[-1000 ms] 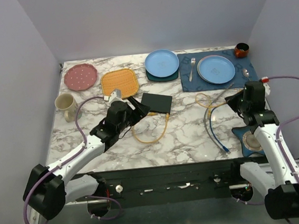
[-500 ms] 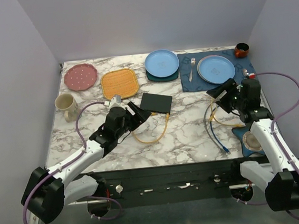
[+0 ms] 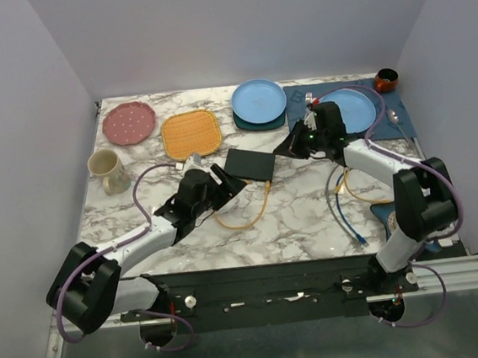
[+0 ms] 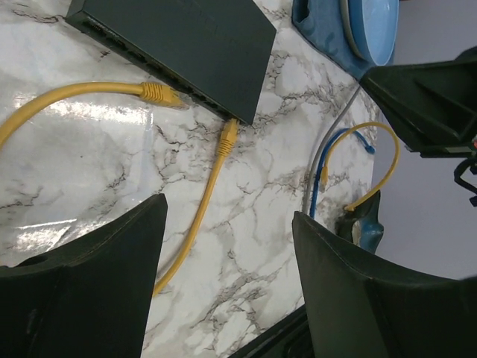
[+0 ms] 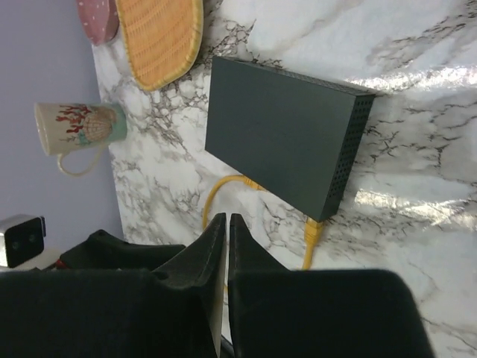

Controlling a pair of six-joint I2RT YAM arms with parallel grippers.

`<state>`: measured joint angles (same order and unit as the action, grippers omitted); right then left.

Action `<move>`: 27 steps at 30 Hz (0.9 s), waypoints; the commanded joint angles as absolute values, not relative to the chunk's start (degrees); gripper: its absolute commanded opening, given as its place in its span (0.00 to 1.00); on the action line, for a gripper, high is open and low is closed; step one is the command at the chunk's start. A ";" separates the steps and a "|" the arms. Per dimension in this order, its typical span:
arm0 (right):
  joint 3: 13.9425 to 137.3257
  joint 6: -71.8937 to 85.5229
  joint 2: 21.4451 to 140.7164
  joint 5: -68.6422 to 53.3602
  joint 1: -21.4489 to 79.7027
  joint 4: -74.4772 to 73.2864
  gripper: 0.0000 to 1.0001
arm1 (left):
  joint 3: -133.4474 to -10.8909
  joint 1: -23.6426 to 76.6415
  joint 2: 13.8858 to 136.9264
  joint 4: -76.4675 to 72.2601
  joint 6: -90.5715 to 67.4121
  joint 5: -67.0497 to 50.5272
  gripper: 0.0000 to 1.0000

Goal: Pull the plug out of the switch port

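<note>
Left hand (image 4: 229,212) released, both yellow plugs (image 4: 158,93) at the switch (image 4: 186,37) only in its view; right hand (image 5: 227,220) clenched.

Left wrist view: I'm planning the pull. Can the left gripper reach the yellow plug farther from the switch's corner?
Probably yes. The left gripper is open and faces that yellow plug just outside the switch; only bare marble and its cable lie between.

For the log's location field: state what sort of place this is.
Probably a robot test cell, staged as a dining table: plain walls box in a marble tabletop, with a blue plate, a mug and a network switch.
</note>
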<state>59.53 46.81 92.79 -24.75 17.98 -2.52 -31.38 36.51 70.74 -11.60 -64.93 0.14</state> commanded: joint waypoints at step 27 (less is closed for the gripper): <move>66.71 51.68 119.97 -38.41 18.98 10.11 0.01 | -40.87 34.63 103.09 -38.58 -72.07 -15.47 0.63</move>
<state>68.79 50.61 118.85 -37.50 18.70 8.10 -39.27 34.81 100.38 -35.55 -70.46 -12.82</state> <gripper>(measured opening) 0.012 0.641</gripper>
